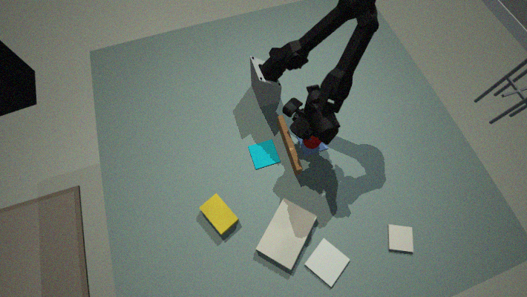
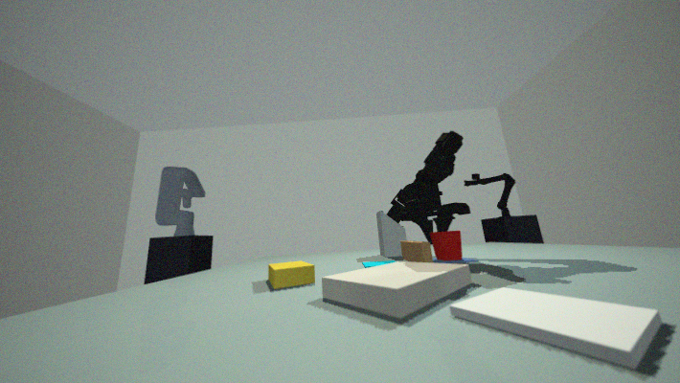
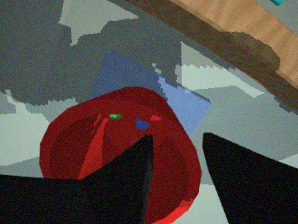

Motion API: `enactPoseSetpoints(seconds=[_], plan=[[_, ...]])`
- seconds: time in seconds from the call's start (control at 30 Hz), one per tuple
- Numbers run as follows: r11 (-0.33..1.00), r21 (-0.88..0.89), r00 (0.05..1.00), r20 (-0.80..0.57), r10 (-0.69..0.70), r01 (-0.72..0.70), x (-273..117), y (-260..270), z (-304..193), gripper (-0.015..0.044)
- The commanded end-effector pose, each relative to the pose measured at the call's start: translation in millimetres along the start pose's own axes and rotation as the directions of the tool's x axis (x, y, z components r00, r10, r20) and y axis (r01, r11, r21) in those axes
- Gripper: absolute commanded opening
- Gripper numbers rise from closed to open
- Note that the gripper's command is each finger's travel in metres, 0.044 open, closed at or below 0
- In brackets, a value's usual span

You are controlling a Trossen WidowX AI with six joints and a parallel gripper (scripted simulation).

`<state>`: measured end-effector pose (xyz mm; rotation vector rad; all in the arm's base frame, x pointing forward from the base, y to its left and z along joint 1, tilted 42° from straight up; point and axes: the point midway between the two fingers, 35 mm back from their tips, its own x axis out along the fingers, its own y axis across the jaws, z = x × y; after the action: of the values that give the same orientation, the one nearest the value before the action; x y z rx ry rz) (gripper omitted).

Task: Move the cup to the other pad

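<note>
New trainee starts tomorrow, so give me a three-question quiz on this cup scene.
1. What lies between the cup and the cyan pad? A wooden bar; B yellow block; C white slab.
2. True or false: the cup stands on the cyan pad.
3. Has the gripper gripped the cup?
Key: 1 A. 2 False, it stands on the blue pad. 3 No; open, fingers straddling the rim.
</note>
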<state>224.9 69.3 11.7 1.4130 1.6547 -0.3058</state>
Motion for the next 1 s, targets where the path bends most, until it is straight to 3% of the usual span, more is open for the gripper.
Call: enactPoseSetpoints(seconds=[0.0,0.17,0.3,0.5,0.97], plan=[[1.0,0.009,1.0,-0.007,-0.002,0.002,6,-2,-2,0.0148],[1.0,0.009,1.0,-0.007,-0.002,0.002,6,-2,-2,0.0148],[1.0,0.001,1.0,-0.002,-0.002,0.002,4,-1,-1,0.0043],[1.0,0.001,1.0,-0.002,-0.002,0.002,4,-1,-1,0.0003],[1.0,0.004,1.0,0.002,-0.005,0.005,-18,0,3,0.0]])
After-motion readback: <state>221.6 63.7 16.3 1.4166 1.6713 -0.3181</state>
